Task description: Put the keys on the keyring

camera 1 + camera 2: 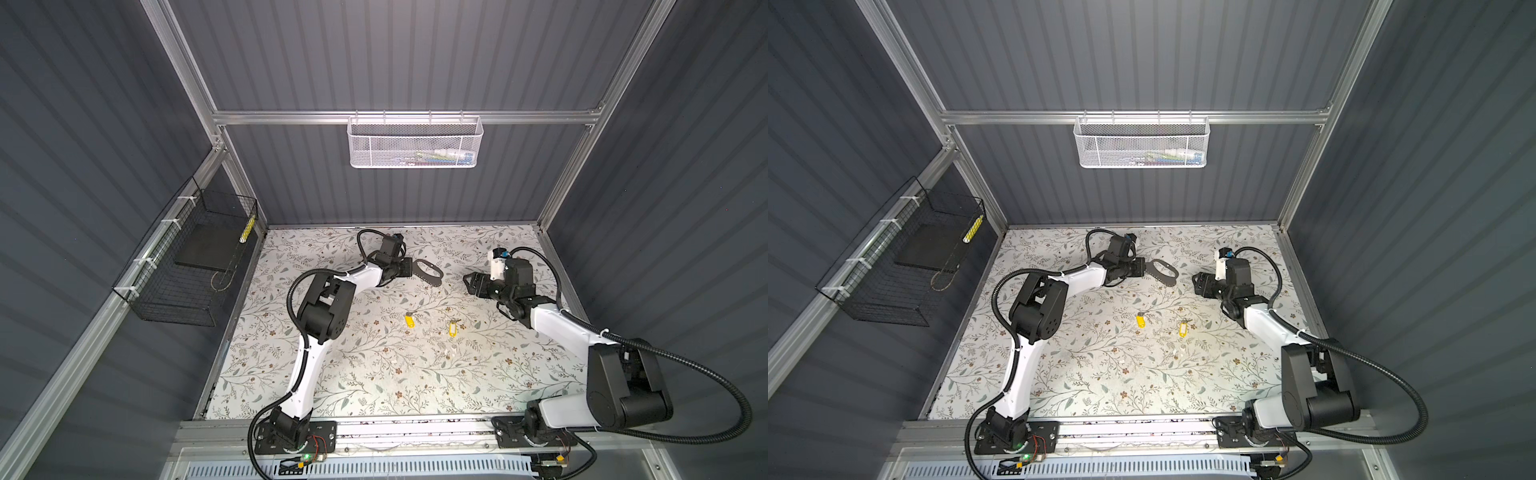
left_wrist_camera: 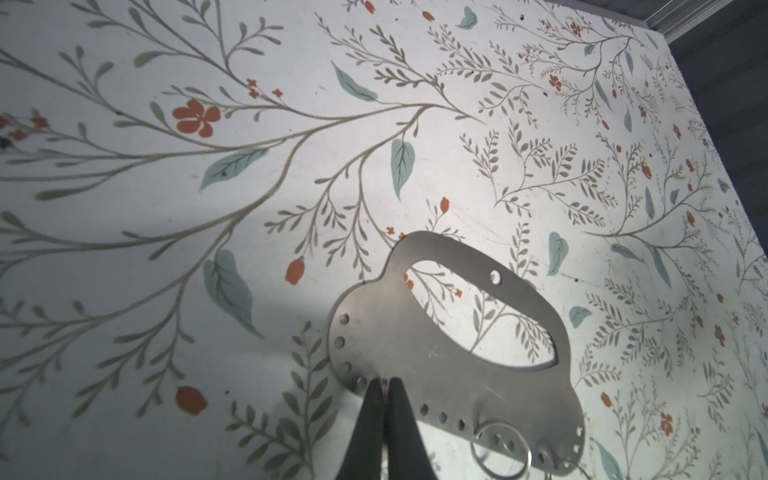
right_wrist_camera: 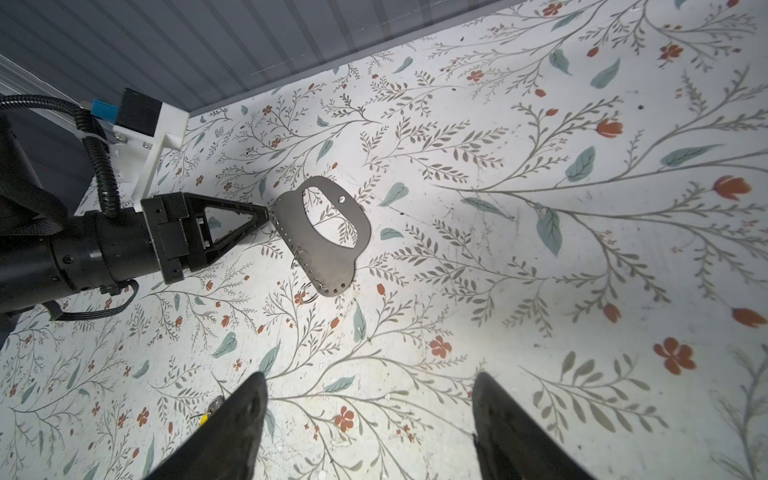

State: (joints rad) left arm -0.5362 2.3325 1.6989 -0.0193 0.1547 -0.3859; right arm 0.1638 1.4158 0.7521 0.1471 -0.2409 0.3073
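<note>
Left jaws clamp the keyring at its holed edge; right jaws gape empty, facing it; one key and the other key lie on the bench, well clear of both jaws, unthreaded.

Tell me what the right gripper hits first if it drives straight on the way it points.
Most likely the keyring, pinched at its edge by the left gripper. It lies almost dead ahead of the right gripper, whose jaws stand open, with nothing between. Height is unclear, so it might pass beneath.
</note>
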